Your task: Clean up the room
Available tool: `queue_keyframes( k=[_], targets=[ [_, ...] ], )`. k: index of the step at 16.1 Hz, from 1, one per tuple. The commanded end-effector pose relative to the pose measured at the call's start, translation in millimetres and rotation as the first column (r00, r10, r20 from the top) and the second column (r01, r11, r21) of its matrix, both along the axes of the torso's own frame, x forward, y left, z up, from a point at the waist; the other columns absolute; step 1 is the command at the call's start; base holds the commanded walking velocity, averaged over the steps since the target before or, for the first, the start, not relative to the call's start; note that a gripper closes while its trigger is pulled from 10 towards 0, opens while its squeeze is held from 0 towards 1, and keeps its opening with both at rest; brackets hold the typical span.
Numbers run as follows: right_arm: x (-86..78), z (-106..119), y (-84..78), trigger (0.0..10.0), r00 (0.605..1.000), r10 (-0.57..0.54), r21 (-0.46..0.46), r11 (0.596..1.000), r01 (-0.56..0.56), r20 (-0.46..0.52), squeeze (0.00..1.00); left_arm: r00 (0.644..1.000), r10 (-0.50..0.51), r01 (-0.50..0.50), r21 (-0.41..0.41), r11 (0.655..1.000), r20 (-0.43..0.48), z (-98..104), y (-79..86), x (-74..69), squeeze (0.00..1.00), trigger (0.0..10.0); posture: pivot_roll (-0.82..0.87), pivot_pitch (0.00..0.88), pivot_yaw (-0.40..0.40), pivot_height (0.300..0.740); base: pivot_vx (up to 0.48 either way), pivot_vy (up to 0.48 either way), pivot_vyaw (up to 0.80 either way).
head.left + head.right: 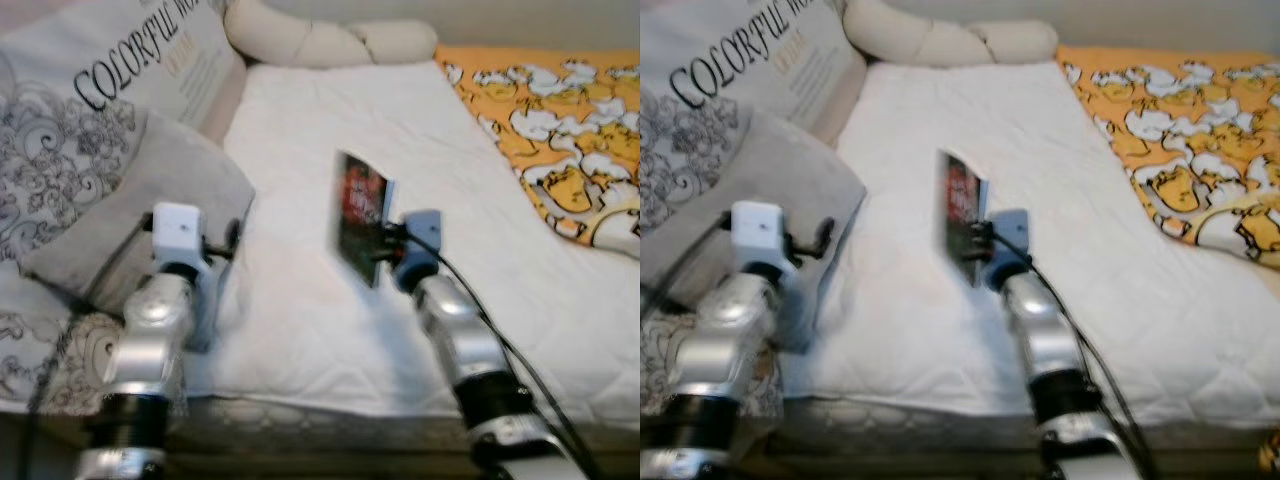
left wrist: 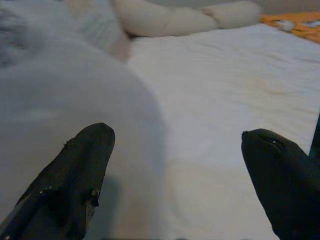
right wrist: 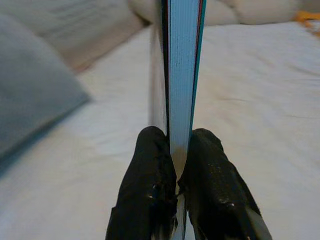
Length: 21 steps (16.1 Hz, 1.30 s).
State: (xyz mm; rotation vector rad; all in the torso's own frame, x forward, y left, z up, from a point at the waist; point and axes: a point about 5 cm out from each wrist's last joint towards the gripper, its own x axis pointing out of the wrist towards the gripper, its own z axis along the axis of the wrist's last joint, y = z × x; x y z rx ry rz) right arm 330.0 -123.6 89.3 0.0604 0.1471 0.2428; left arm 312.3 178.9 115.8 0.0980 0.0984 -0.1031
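Black rubber fingers (image 3: 150,185) of your right gripper (image 3: 177,180) are clamped on the near side edge of a thin book (image 3: 182,75); in the right wrist view you look straight along its pale page edge, with 1 finger on each cover. From the head views, the book (image 1: 362,213) stands upright, held above the white quilted bed cover (image 1: 320,330) near the middle of the bed, its dark cover with red print facing your left. That print is too blurred to read.

Your left gripper (image 2: 175,165) has its 2 fingers (image 2: 75,175) spread wide apart, holding nothing. It hovers well above the bed cover, just beside a plain grey pillow (image 1: 150,200) that leans at the left side of the bed.

Behind the grey pillow you have a larger cushion (image 1: 130,70) printed with big black capitals reading "COLORFUL" and the start of a second word, "W...", cut off at the frame edge; smaller lines below it cannot be read. Grey swirl-patterned fabric (image 1: 50,190) lies further to your left. A cream bolster (image 1: 320,40) runs along the head of the bed, and an orange blanket (image 1: 560,140) with white and yellow cartoon figures covers the right side.
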Motion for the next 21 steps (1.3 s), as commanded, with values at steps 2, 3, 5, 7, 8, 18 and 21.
queue_keyframes(
  k=[2, 3, 5, 7, 8, 18, 21],
  targets=[
    [5.1, 16.3, 4.9, 10.0, 0.997, 0.009, 0.021, 1.000, -0.010, 0.074, 0.00, 1.000, 0.011, -0.012, 0.014, 1.000, 0.023, 5.6, 6.8, 0.7, 0.00, 10.0, 0.00, 0.000, -0.002, 0.740, 0.352, 0.000, 0.00],
    [4.9, 16.0, 4.9, 10.0, 0.997, 0.009, 0.021, 1.000, -0.011, 0.074, 0.00, 1.000, 0.010, -0.010, 0.014, 1.000, 0.023, 5.3, 6.7, 0.6, 0.00, 10.0, 0.00, 0.000, -0.002, 0.740, 0.349, 0.000, 0.00],
    [4.6, 15.8, 4.8, 10.0, 0.997, 0.010, 0.019, 1.000, -0.012, 0.074, 0.00, 1.000, 0.007, -0.007, 0.015, 1.000, 0.022, 4.8, 6.3, 0.2, 0.00, 10.0, 0.00, 0.000, -0.001, 0.740, 0.349, 0.000, 0.00],
    [4.5, 16.8, 3.9, 10.0, 0.997, 0.007, 0.021, 1.000, -0.009, 0.079, 0.00, 1.000, 0.002, -0.002, 0.018, 1.000, 0.020, 3.8, 5.5, -0.9, 0.00, 10.0, 0.00, 0.000, -0.003, 0.740, 0.322, 0.000, 0.00],
    [4.5, 18.3, 3.0, 10.0, 0.996, 0.001, 0.024, 1.000, -0.003, 0.085, 0.00, 1.000, -0.009, 0.008, 0.030, 1.000, 0.014, 3.0, 5.2, -2.3, 0.00, 10.0, 0.00, 0.000, -0.006, 0.740, 0.000, 0.000, 0.00],
    [42.2, 37.3, -4.8, 10.0, 0.978, 0.191, 0.366, 0.919, -0.146, -0.089, 0.00, 0.936, -0.331, 0.344, 0.107, 0.933, -0.123, -1.3, -6.8, -27.1, 0.00, 10.0, 0.03, 0.000, -0.035, 0.740, 0.000, 0.000, 0.00],
    [46.8, 35.7, -7.7, 10.0, 0.942, 0.281, 0.503, 0.850, -0.154, -0.186, 0.00, 0.898, -0.413, 0.430, 0.107, 0.896, -0.153, -0.5, -9.3, -36.0, 0.00, 10.0, 0.05, 0.000, -0.048, 0.740, 0.000, 0.000, 0.00]
  ],
)
